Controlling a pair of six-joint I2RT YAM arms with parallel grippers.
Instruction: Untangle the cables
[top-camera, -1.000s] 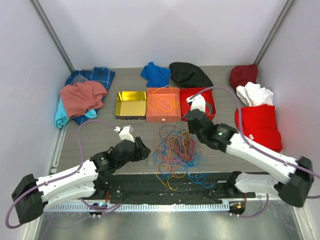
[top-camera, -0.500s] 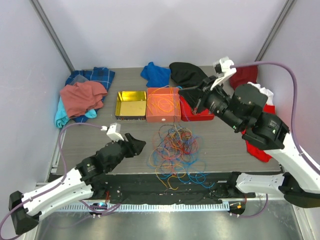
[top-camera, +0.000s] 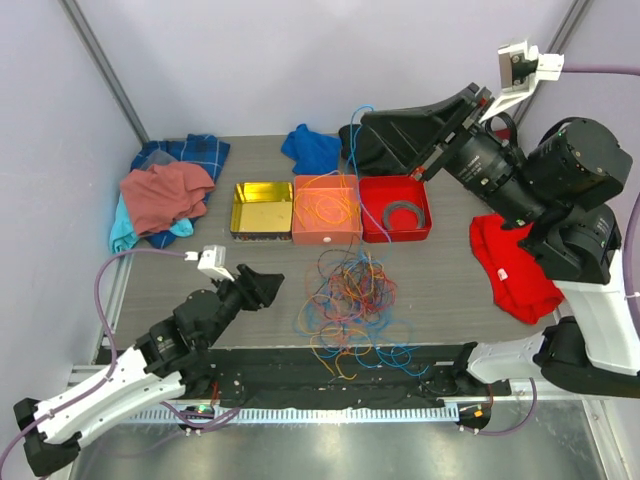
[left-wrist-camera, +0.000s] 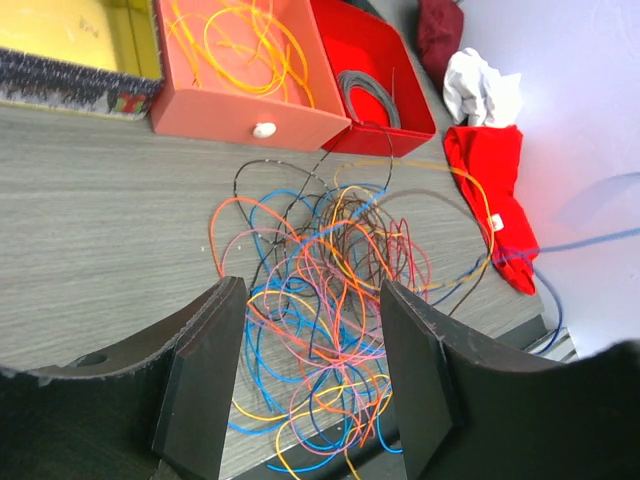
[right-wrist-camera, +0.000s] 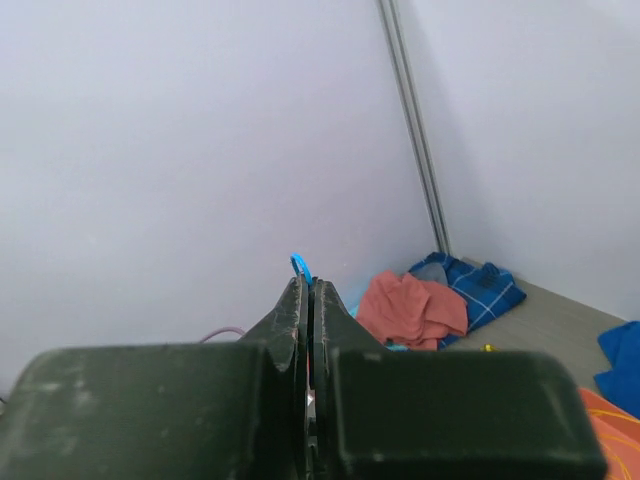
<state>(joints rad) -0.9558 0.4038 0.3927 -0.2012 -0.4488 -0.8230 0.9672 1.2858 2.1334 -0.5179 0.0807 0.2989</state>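
Right claw (top-camera: 352, 127) is up high, pinched tight on a blue cable (right-wrist-camera: 299, 264). Left claw (top-camera: 272, 285) gapes empty beside the cables (top-camera: 348, 295).

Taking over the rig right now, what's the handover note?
Left gripper: open, empty, by the left side of the tangle.
Right gripper: shut on a blue cable, held high; the strand runs down into the tangle.
Done: orange strands lie in the orange box.
Left: pull the blue cable free, then separate the rest of the pile.
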